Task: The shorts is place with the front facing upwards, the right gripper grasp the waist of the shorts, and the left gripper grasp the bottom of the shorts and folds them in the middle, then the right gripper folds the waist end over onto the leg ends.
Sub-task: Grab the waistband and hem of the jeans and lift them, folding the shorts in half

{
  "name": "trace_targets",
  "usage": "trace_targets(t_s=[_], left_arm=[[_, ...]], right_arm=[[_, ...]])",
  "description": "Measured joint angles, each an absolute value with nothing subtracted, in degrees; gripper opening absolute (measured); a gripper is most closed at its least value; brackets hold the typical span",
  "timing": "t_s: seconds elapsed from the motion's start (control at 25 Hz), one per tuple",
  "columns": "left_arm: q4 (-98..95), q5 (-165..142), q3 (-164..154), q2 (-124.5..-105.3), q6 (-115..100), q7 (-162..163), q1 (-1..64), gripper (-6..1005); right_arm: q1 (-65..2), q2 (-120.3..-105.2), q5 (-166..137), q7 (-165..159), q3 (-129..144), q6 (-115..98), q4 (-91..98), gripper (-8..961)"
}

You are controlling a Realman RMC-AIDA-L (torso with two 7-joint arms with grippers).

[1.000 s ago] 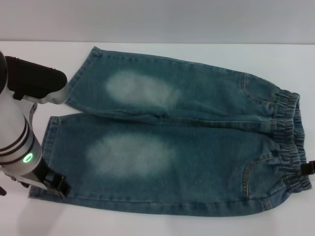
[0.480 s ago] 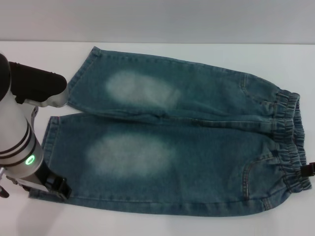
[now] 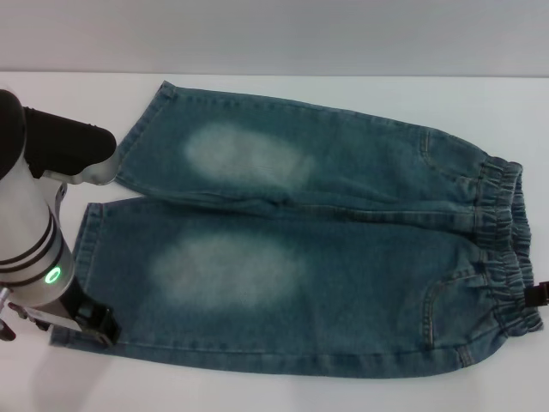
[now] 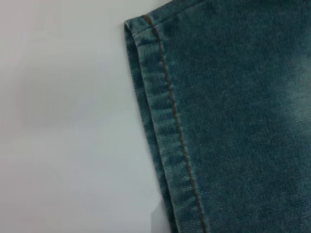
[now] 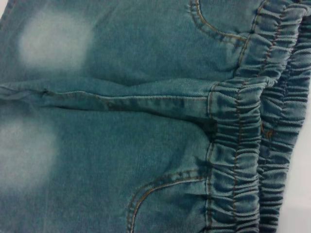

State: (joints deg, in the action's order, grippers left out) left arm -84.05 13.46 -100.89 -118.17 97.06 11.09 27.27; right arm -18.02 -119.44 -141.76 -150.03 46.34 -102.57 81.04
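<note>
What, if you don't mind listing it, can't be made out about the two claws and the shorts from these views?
- Left claw, head view: it sits at the near leg's hem; whether it pinches the denim cannot be told.
- Right claw, head view: only a black tip beside the waistband, cut off by the picture's edge.
- Both wrist views: no fingers appear, only the shorts and the table.
</note>
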Motion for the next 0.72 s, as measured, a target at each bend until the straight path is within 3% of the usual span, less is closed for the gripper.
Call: trace_targets(t_s=[0.72], left_arm=[[-81.3, 13.3, -100.7, -118.38, 97.8, 12.0, 28.4, 785]], right_arm=[[-18.1, -119.36, -141.8, -150.0, 46.3, -103.2, 81.1, 826]])
